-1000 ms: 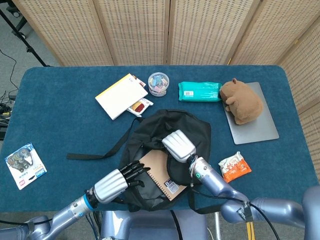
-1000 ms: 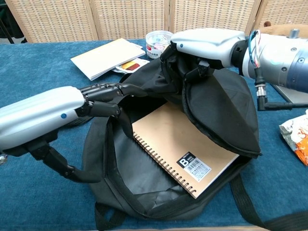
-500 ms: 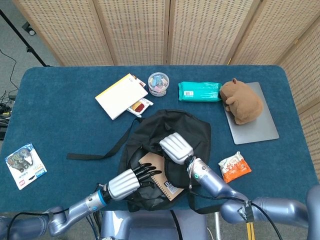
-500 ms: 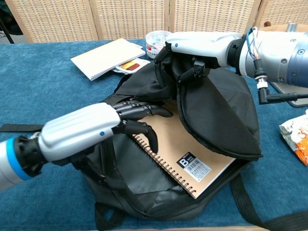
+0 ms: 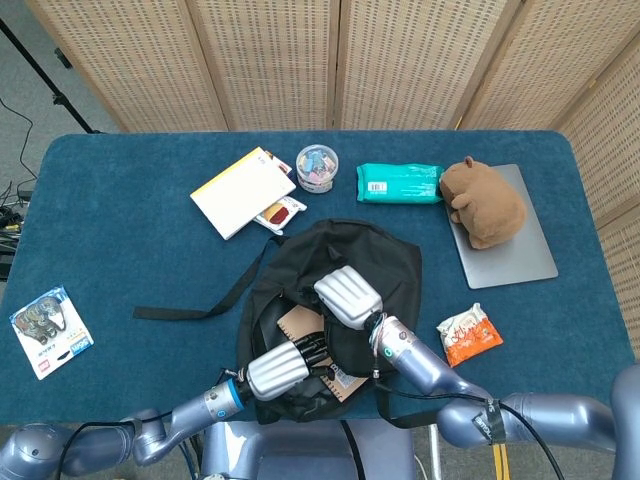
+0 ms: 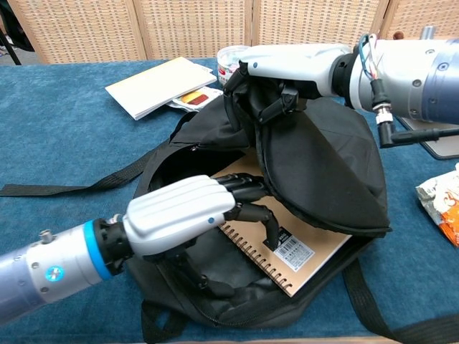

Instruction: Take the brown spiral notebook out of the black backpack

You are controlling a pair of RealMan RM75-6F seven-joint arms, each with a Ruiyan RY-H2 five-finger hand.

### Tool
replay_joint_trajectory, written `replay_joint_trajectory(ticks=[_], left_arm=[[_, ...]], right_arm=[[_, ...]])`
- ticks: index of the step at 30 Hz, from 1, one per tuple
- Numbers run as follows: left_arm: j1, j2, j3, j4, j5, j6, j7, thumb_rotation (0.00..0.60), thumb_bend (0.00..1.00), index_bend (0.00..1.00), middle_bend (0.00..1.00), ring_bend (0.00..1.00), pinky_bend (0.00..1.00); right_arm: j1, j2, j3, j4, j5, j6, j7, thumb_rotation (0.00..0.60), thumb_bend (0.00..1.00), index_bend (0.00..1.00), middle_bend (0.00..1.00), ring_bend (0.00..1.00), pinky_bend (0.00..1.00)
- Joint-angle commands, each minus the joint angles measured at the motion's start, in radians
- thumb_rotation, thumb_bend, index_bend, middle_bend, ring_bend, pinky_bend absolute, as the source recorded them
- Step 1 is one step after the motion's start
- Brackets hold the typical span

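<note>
Inside the black backpack (image 6: 326, 168) lies the brown spiral notebook (image 6: 301, 251); the left hand (image 6: 193, 218) curls over it, grip unclear, while the right hand (image 6: 283, 68) grips the flap. Slipping fingers (image 6: 262, 215) could snag the wire spiral.

I see my left hand (image 6: 193, 215) inside the open black backpack (image 6: 323, 165), fingers curled over the brown spiral notebook (image 6: 301, 258) (contact looks likely). My right hand (image 6: 287, 68) grips the backpack's flap, lifted above the notebook.
</note>
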State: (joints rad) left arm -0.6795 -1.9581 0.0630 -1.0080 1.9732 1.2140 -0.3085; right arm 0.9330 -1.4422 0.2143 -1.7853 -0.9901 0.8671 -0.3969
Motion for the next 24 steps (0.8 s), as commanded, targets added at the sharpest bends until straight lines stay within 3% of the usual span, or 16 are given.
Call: replay_joint_trajectory(ticks=[1,7,24], left_arm=[[-0.029,-0.033,-0.019,0.027,-0.023,-0.029,0.003,0.600,0.11,0.41,0.14,0.10,0.11],[-0.055,-0.065,-0.025,0.060,-0.048,-0.037,0.006,0.600,0.22,0.41,0.14,0.10,0.11],[-0.086,-0.112,0.002,0.125,-0.090,-0.022,-0.032,0.600,0.22,0.41,0.14,0.10,0.11]], right_arm=[[0.001,-0.005,0.000,0.000,0.005,0.003,0.008,0.600,1.00,0.52,0.57,0.58,0.82],[0.002,-0.002,-0.005,0.001,0.004,0.006,0.018,0.600,1.00,0.52,0.57,0.58,0.82],[0.013,0.033,-0.001,-0.016,0.029,0.020,0.012,0.600,1.00,0.52,0.57,0.58,0.82]])
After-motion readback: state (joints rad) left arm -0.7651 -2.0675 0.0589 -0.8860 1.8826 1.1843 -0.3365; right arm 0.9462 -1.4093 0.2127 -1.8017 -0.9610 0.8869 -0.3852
